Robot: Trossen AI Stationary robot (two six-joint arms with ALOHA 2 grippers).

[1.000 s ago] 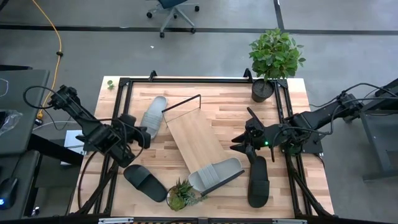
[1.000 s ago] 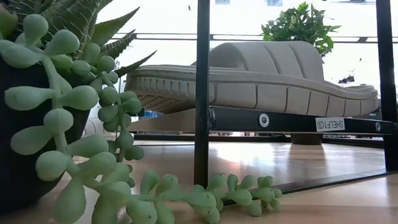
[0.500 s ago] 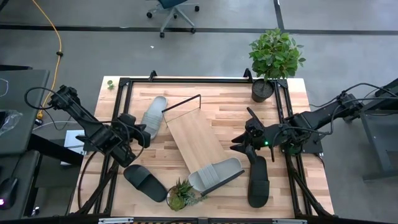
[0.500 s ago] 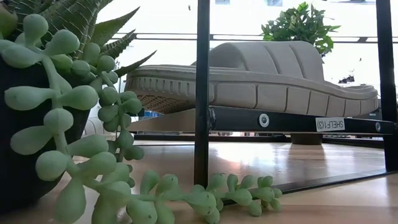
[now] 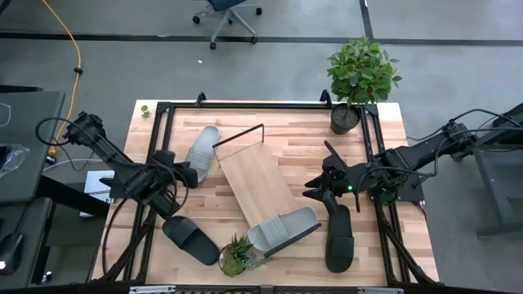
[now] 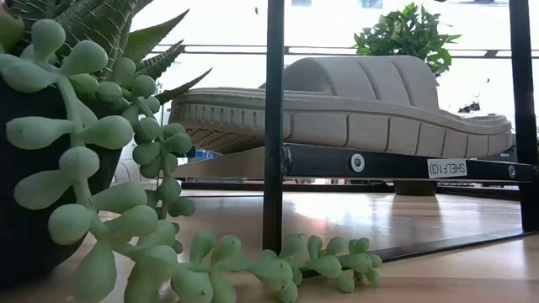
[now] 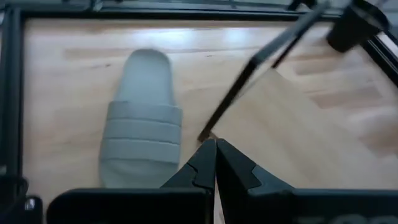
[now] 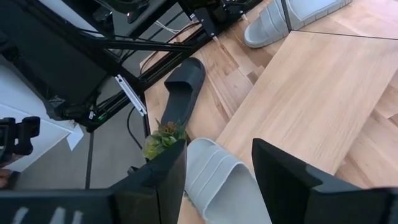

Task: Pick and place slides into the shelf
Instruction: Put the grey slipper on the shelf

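The shelf is a light-wood board with black rod frames, lying slantwise mid-table. One grey slide rests sole-down on its near end, also seen in the low view. The other grey slide lies on the table by the shelf's far-left corner. One black slide lies near-left, the other black slide near-right. My left gripper hovers shut beside the far grey slide. My right gripper hovers open off the shelf's right edge, above the far end of the near-right black slide.
A small succulent pot stands at the near edge by the shelf's end and fills the low view's left side. A tall potted plant stands at the far right corner. A black frame borders the tabletop.
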